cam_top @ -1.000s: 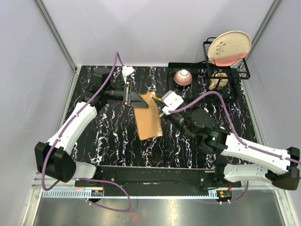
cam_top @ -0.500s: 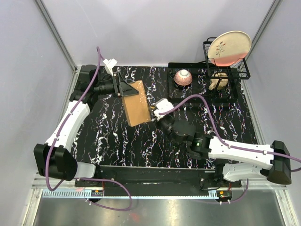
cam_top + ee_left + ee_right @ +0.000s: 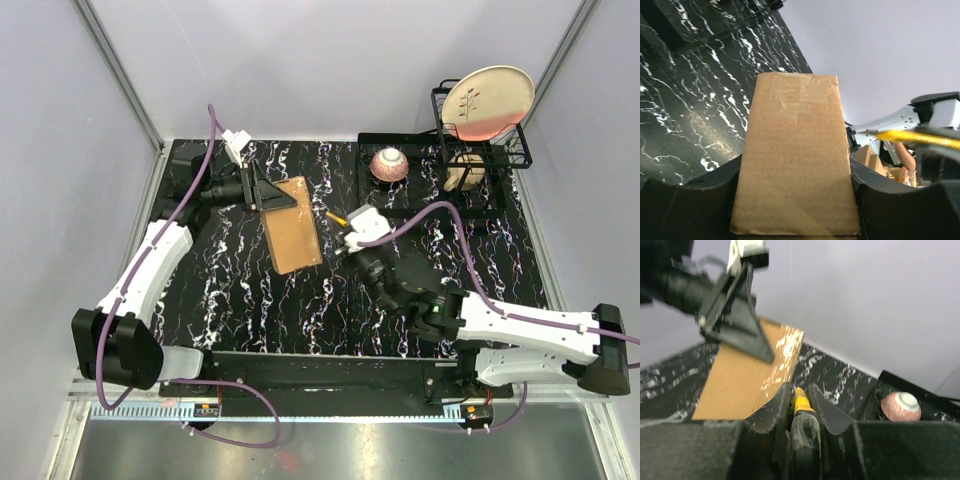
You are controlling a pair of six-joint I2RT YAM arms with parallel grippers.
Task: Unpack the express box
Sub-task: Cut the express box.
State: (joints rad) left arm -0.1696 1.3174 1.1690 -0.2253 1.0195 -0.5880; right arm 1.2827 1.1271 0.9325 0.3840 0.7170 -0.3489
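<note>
we're still clamping the express box at its 11 o'clock end in the left gripper while the right gripper, closed on the yellow utility knife, is backing off toward 3 o'clock, so the tape looks uncut.

The top external camera was fixed above and behind the arm bases and looked down on the whole table. The left wrist camera sat close behind the left gripper and faced along the express box toward the right arm. The right wrist camera looked forward at close range over the right gripper and the yellow utility knife. All three views shared the express box. The overhead and right wrist views also shared the pink bowl.
</note>
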